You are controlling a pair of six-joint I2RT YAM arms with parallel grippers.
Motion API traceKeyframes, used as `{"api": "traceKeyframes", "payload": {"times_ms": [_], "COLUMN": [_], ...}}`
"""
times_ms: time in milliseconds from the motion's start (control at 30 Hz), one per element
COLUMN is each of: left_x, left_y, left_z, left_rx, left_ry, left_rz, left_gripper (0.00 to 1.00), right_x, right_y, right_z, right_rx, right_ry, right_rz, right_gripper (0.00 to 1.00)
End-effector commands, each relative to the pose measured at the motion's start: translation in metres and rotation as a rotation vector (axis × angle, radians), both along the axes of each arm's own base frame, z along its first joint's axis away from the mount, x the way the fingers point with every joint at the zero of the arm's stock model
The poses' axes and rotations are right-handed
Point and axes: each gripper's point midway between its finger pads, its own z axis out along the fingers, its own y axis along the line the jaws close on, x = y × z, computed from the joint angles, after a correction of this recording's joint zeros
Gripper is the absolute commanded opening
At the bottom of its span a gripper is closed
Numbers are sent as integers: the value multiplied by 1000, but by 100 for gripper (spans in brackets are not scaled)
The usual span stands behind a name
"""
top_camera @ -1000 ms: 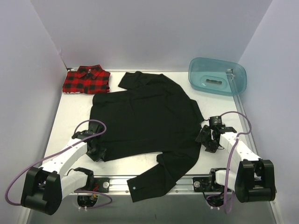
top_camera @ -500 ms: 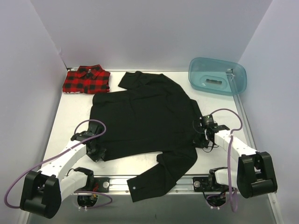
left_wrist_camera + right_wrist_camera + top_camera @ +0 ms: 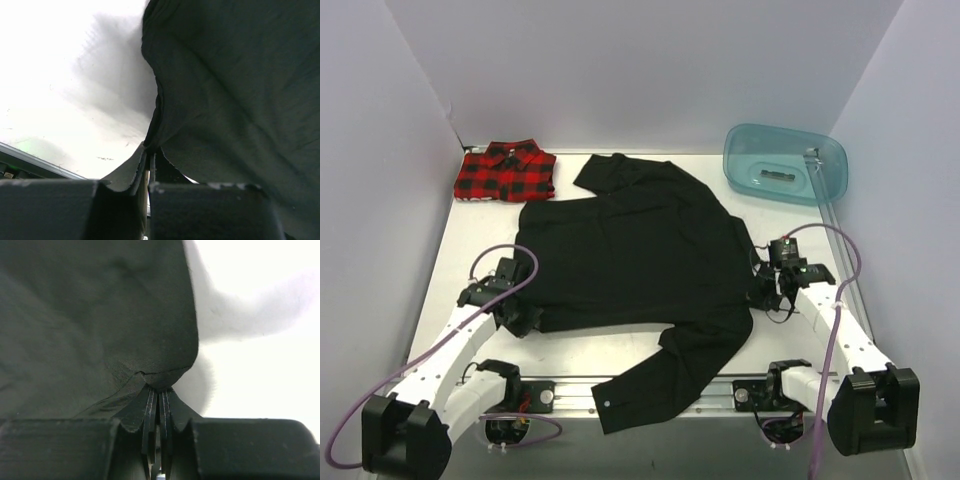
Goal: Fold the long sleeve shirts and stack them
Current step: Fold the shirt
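A black long sleeve shirt (image 3: 630, 255) lies spread across the middle of the table, one sleeve trailing over the near edge. My left gripper (image 3: 523, 318) is shut on its near-left hem corner, and in the left wrist view the black cloth (image 3: 225, 90) runs pinched into my gripper (image 3: 149, 157). My right gripper (image 3: 763, 293) is shut on the shirt's right edge; the right wrist view shows a fold of black fabric (image 3: 100, 315) clamped in my gripper (image 3: 159, 392). A red-and-black plaid shirt (image 3: 506, 172) lies folded at the far left.
A translucent teal tub (image 3: 784, 162) stands at the far right corner. The white table (image 3: 460, 260) shows on both sides of the black shirt. White walls close in the left, far and right sides.
Both grippers have shut on the black shirt's edges. The left arm has drawn its corner slightly up and inward; the right gripper moved in to the shirt's right edge and closed there.
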Motion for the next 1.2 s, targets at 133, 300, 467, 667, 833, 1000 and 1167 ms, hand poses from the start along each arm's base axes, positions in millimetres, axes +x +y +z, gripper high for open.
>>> {"api": "traceKeyframes", "payload": {"times_ms": [133,300,467,667,833,1000,1167], "left_x": [38,67,90,105,111,114,128], "left_y": [17,20,23,27,26,29,32], "left_z": [36,58,59,39,27,22,25], "left_rx": [77,110,130,146,129,126,121], "left_ry": [-79,-140,-147,-109,-68,-74,-108], "left_rz": [-20,-50,-53,-44,-39,-17,6], "left_gripper": [0,0,0,0,4,16,38], "right_x": [31,53,76,95,108,118,131], "right_y": [1,4,5,8,10,15,21], "right_z": [37,46,46,29,19,14,18], "right_rx": [1,6,3,3,-14,-35,-21], "right_ry": [-43,-60,-71,-30,-9,-2,-12], "right_rz": [20,20,15,13,19,46,62], "right_gripper": [0,0,0,1,3,12,26]}}
